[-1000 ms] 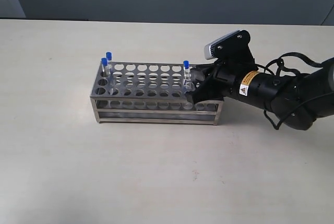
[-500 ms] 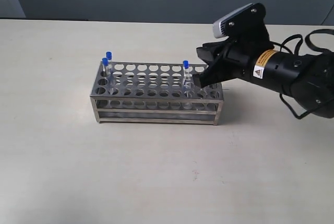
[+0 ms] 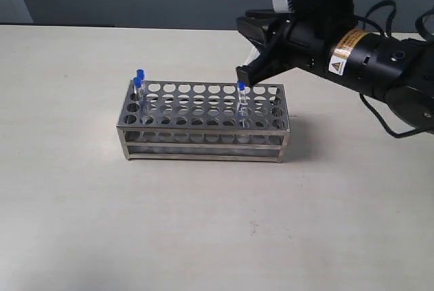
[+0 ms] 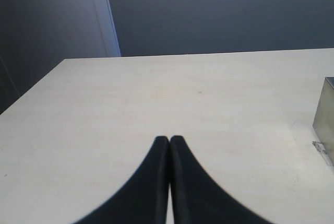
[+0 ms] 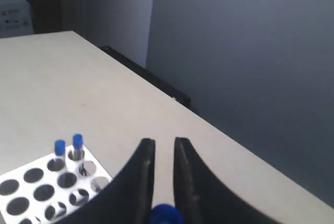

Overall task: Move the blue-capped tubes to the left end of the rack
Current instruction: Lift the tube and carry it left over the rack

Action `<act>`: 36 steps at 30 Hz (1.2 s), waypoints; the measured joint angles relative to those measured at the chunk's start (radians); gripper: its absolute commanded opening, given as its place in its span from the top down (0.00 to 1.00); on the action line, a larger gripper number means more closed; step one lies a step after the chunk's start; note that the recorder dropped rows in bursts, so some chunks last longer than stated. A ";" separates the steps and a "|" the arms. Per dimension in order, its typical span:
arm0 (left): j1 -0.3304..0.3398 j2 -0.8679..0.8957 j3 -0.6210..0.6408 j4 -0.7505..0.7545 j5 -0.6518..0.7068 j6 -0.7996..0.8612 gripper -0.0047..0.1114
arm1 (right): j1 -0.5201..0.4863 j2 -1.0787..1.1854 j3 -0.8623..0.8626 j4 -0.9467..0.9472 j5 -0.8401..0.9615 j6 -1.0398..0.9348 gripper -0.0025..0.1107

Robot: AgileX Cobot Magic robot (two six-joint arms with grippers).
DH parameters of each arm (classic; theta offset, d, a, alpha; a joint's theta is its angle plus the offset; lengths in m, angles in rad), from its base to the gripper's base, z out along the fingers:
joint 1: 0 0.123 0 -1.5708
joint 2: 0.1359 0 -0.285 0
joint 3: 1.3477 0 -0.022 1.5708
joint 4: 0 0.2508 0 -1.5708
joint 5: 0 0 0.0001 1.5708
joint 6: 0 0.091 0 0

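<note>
The steel rack stands mid-table. Two blue-capped tubes sit in holes at its left end, and a third stands nearer the right end. My right gripper hovers above the rack's right part, lifted clear of it. In the right wrist view its fingers are shut on a fourth tube, whose blue cap shows between them. That view also shows the two left-end caps and the rack's top plate. My left gripper is shut and holds nothing, off to the side of the rack's end.
The pale table stretches around the rack on every side. A dark wall runs along its far edge. The right arm's black body and cables hang over the table's right part.
My right gripper has risen from the rack's right end and moved up and left, carrying a blue-capped tube. The three tubes in the rack have not moved.
</note>
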 measured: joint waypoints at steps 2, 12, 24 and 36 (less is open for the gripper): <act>0.000 0.000 0.000 0.000 0.000 0.000 0.96 | 0.029 0.000 -0.041 -0.033 0.012 0.024 0.99; 0.000 0.000 0.000 0.000 0.000 0.000 0.96 | 0.183 0.183 -0.271 -0.172 0.065 0.086 0.99; 0.000 0.000 0.000 0.000 0.000 0.000 0.96 | 0.240 0.445 -0.492 -0.295 0.124 0.158 0.99; 0.000 0.000 0.000 0.000 0.000 0.000 0.96 | 0.242 0.461 -0.509 -0.452 0.106 0.312 0.99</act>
